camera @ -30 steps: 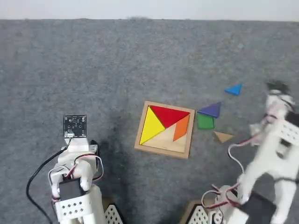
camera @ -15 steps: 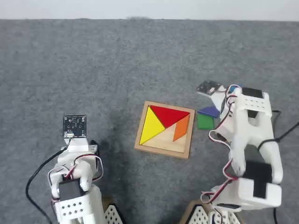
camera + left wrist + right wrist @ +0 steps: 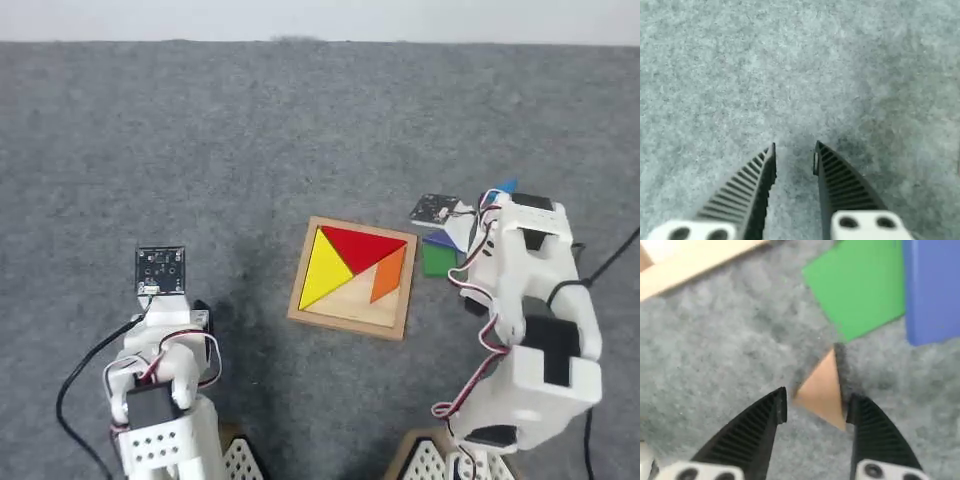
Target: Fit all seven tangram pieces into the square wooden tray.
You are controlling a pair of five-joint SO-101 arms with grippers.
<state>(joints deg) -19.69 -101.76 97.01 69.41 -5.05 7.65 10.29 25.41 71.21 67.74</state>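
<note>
Right wrist view: the right gripper [image 3: 816, 397] stands open just above the grey carpeted table [image 3: 715, 350]. Its jaws straddle the small tan triangular piece [image 3: 824, 390], one finger well off one side and the other close against the opposite edge; whether that one touches I cannot tell. The flat green square piece [image 3: 860, 295] lies just beyond the triangle's tip, with the blue-violet flat piece [image 3: 932, 290] beside it and the rim of the square wooden tray [image 3: 700, 262] farther off. The main risk, as I judge it, is the grip itself. The piece is thin and lies flat on soft pile, so the closing jaws may ride over it, or squeeze two sloping edges and squirt it out towards the green square, knocking that askew. Lopsided jaws may also spin the triangle as they close, leaving it held at an angle that is hard to seat. In the high view the tray [image 3: 345, 322] sits near the table's middle, holding the large yellow triangle [image 3: 322, 268], the large red triangle [image 3: 360, 245] and the orange parallelogram [image 3: 388, 274]. The bare wood left is a tight pocket, and a skewed piece could jam on the rim or shift those already in. The left gripper [image 3: 795, 150] hangs parted and empty over bare carpet towards the table's front left corner, well clear.
</note>
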